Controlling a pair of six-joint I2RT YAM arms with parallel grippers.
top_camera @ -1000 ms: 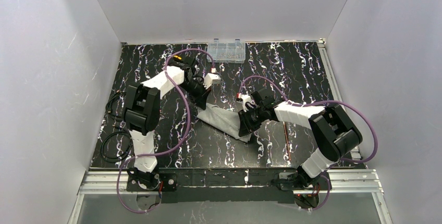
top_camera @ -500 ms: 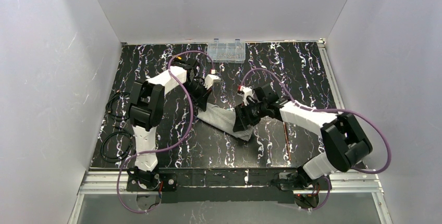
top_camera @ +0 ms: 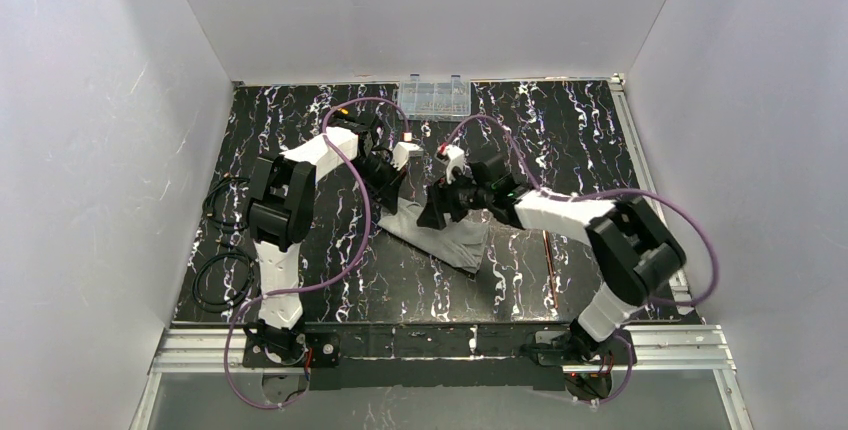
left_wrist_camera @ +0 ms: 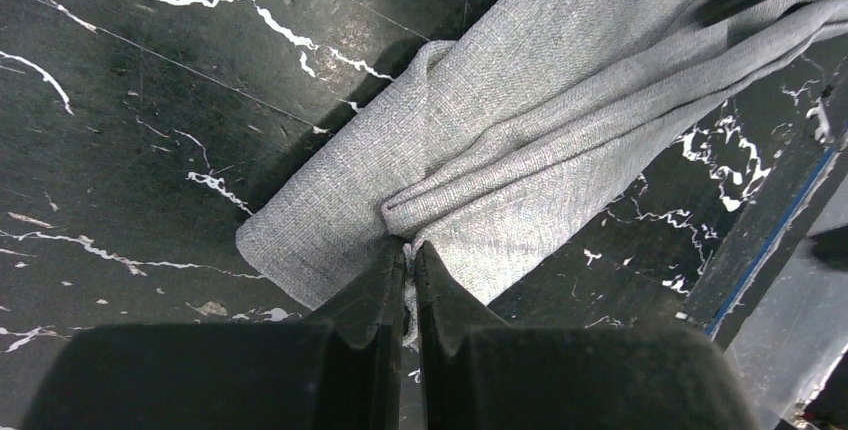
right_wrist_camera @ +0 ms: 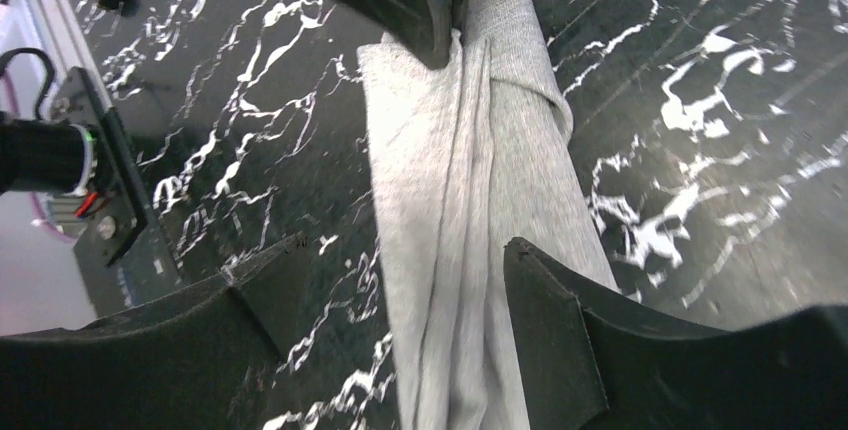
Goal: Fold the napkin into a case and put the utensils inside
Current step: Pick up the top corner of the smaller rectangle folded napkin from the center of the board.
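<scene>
Tightly clenched, the left gripper (left_wrist_camera: 408,250) pinched the napkin (left_wrist_camera: 520,140) at its tips; the right gripper (right_wrist_camera: 402,248) hung released, that cloth between its spread jaws

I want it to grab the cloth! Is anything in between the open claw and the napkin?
No, nothing visible. The right claw hangs open right over the napkin, with only bare cloth below it. The left claw pinches one end of the napkin.

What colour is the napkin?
The napkin is plain light grey, seen best in the left wrist view.
</scene>
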